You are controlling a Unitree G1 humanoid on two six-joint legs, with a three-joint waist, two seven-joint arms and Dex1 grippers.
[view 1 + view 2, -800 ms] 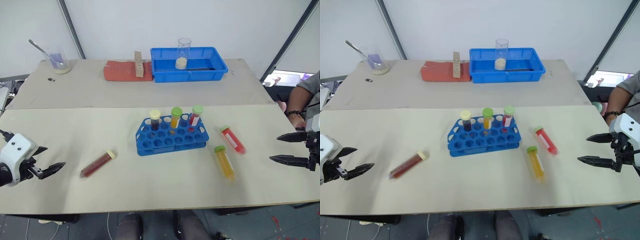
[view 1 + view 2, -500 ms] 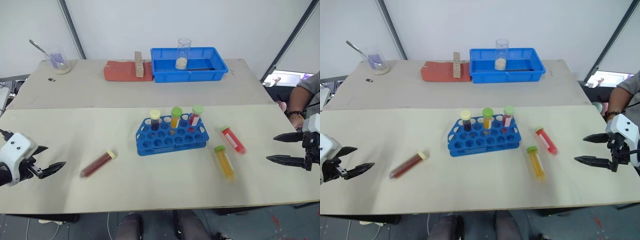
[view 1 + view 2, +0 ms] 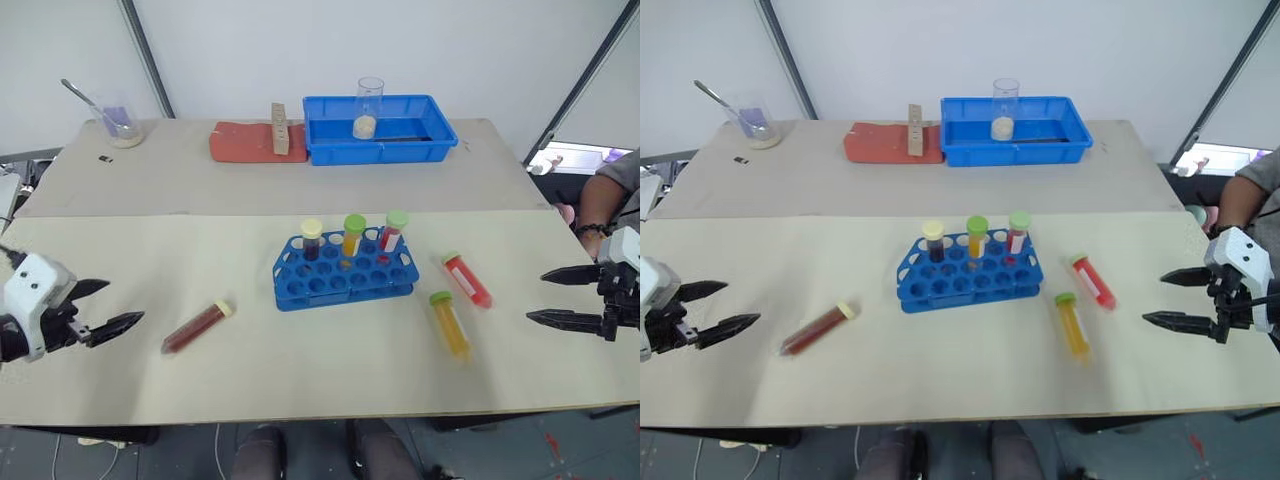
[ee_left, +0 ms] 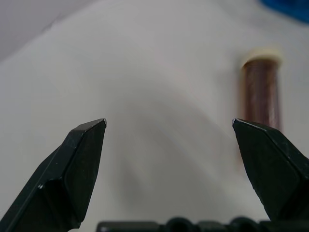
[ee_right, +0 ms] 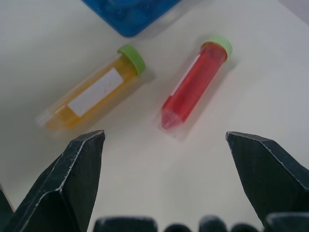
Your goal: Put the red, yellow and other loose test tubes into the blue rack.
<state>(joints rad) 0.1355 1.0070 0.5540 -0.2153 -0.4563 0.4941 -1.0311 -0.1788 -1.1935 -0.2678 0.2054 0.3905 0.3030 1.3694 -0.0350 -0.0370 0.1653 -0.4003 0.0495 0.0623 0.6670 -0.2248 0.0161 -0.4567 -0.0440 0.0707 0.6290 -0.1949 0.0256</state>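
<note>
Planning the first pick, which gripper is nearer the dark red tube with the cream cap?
Left. The left gripper sits open just left of the dark red tube; the right gripper is far across the table.

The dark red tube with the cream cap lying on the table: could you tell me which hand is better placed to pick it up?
The left hand: open, it faces the dark red cream-capped tube nearby, on the rack's left.

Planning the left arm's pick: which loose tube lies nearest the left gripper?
The dark red tube with the cream cap, lying alone left of the rack. The other two loose tubes lie on the rack's right side, near the right gripper.
</note>
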